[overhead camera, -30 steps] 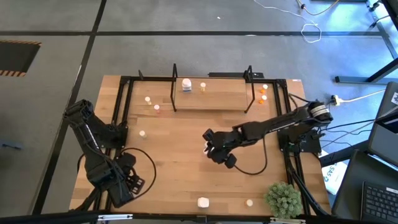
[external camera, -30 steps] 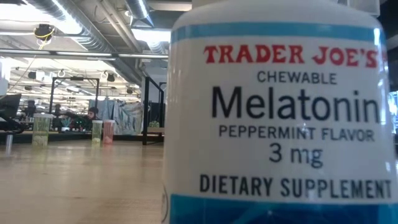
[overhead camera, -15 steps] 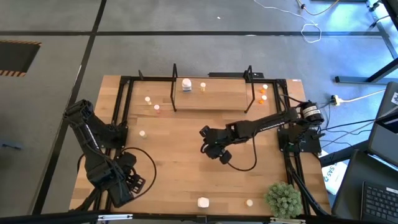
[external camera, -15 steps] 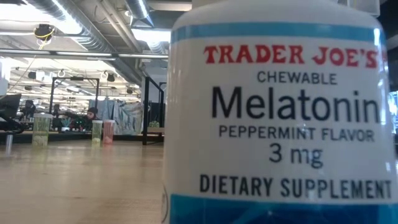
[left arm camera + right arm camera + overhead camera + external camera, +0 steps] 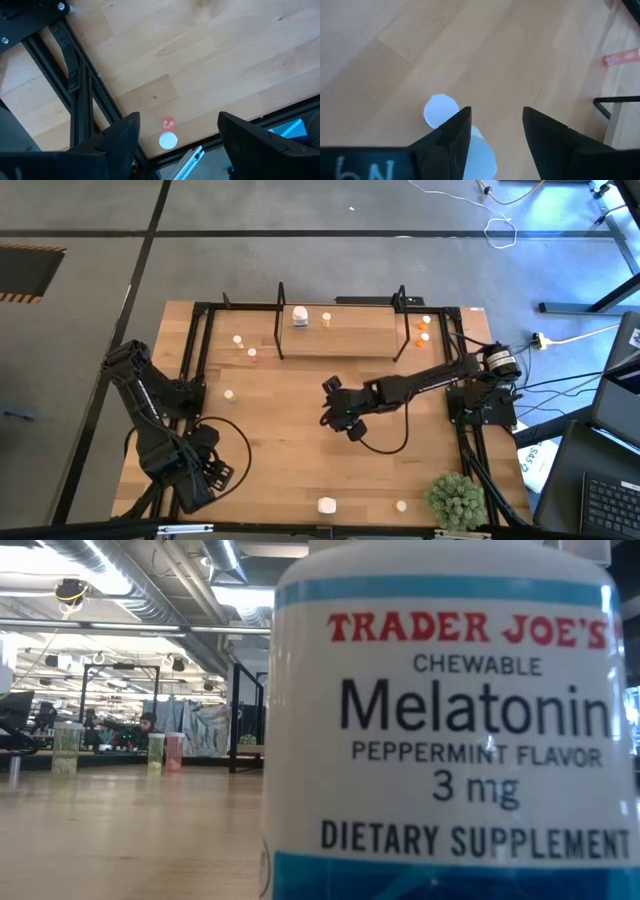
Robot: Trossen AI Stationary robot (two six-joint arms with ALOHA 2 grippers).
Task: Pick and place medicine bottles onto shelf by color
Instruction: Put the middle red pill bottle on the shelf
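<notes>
A white medicine bottle (image 5: pixel 441 111) stands at lower left beside the right gripper (image 5: pixel 495 127). Its fingers (image 5: pixel 546 137) gape, holding nothing; descending off-centre could topple it. The left gripper (image 5: pixel 176 131) idles wide open.

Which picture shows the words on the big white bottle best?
The low view: the white bottle fills it, label readable. The high view shows only a white dot at the table's near edge. Neither wrist view shows it.

two dark jointed arms (image 5: pixel 160 430) trailing looped black cables (image 5: pixel 385 448).
</notes>
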